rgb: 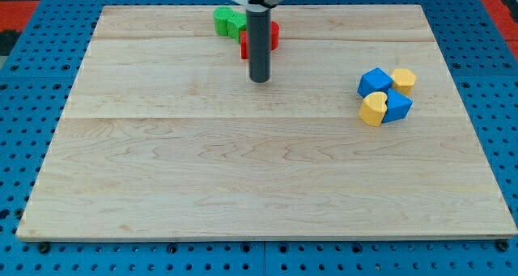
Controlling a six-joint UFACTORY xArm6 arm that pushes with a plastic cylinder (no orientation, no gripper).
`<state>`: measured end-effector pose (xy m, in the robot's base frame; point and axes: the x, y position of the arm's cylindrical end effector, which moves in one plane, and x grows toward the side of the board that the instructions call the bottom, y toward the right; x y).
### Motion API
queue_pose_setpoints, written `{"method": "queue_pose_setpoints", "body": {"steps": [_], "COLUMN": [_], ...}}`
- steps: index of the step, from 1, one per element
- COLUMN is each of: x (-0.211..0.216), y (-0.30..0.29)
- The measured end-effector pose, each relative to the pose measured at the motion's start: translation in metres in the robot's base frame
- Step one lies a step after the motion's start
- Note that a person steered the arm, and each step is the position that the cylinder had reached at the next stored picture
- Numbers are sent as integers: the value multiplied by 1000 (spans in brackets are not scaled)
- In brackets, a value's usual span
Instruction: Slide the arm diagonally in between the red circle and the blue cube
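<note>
My tip (259, 79) rests on the wooden board in the upper middle of the view. The rod partly hides a red block (273, 36) just above the tip; its shape cannot be made out. A blue cube (375, 82) sits at the view's right, far from the tip. A second blue block (397, 107) lies just below and to the right of the cube. A yellow heart-like block (373, 108) touches it on the left. Another yellow block (403, 79) sits to the right of the cube.
A green block (228, 21) lies at the view's top, to the left of the red block and touching it. The wooden board (243, 179) lies on a blue pegboard surface (24, 146).
</note>
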<state>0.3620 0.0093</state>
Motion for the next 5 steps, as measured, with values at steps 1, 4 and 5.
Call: {"method": "queue_pose_setpoints", "body": {"steps": [1, 4, 5], "x": [-12, -41, -37], "y": [33, 76, 76]}}
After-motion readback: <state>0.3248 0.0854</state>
